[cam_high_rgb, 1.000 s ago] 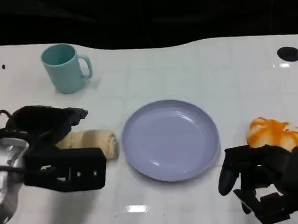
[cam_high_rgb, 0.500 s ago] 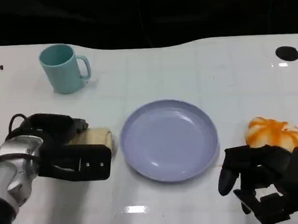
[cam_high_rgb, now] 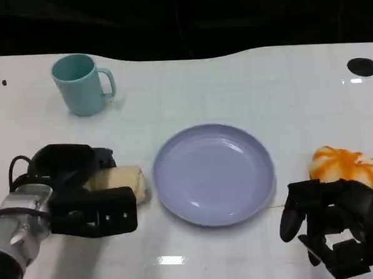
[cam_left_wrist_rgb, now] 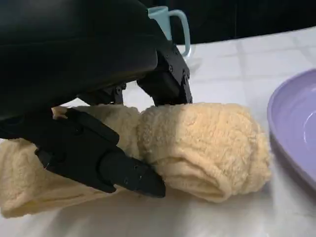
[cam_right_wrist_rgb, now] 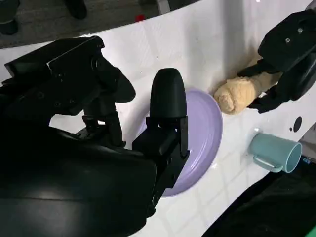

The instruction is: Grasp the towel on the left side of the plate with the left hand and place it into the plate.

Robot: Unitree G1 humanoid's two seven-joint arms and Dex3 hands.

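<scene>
Left wrist view: left hand (cam_left_wrist_rgb: 98, 123) straddles the towel (cam_left_wrist_rgb: 207, 148), fingers not visibly clamped; next, close, lift right to plate (cam_high_rgb: 213, 174).

Black fingers (cam_left_wrist_rgb: 106, 165) straddle the rolled towel (cam_left_wrist_rgb: 207, 148) beside the plate (cam_left_wrist_rgb: 294, 128).

A glossy white table (cam_high_rgb: 246, 86) with faint grid lines spreads across the scene, ceiling light glinting off it near the front edge. Round black holes (cam_high_rgb: 361, 66) dot its far corners. Beyond it, darkness.
</scene>
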